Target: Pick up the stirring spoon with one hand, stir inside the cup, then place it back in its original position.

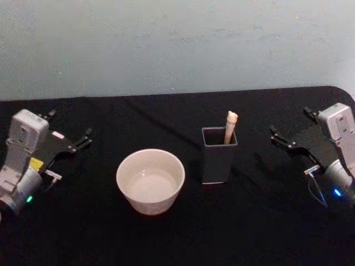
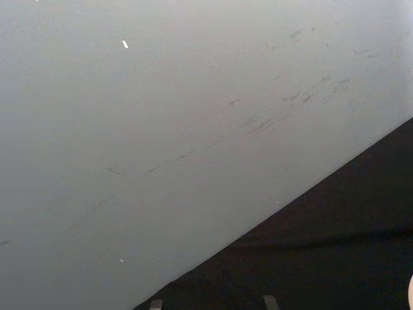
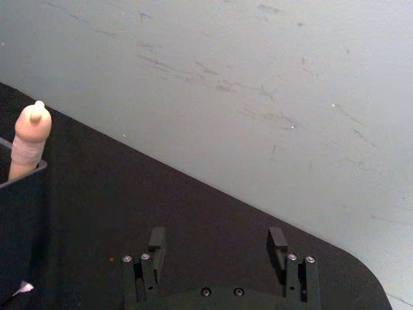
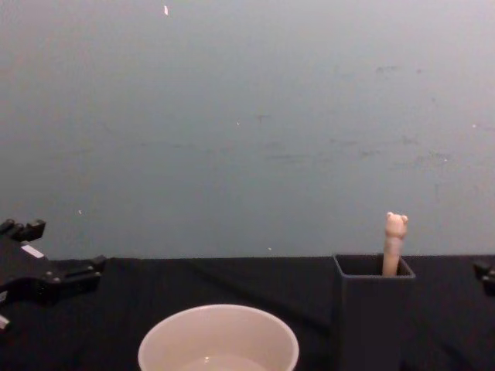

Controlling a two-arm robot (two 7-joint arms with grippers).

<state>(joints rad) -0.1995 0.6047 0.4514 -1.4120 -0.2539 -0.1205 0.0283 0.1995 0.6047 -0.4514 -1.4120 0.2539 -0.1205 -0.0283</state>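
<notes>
The stirring spoon [image 1: 231,127] stands in the dark grey square holder [image 1: 219,158]; its beige bear-topped handle [image 4: 395,241] sticks up above the rim and its bowl is hidden inside. The cream-white cup [image 1: 150,180] sits just left of the holder, also seen low in the chest view [image 4: 218,340]. My right gripper [image 1: 276,138] hovers open to the right of the holder, apart from it; its wrist view shows the spread fingers [image 3: 277,240] and the spoon handle [image 3: 31,135] off to one side. My left gripper [image 1: 85,139] is open, left of the cup.
A black cloth covers the table [image 1: 177,233], whose far edge meets a pale grey wall [image 1: 177,44]. The table's rounded far right corner [image 1: 344,91] lies just behind the right arm.
</notes>
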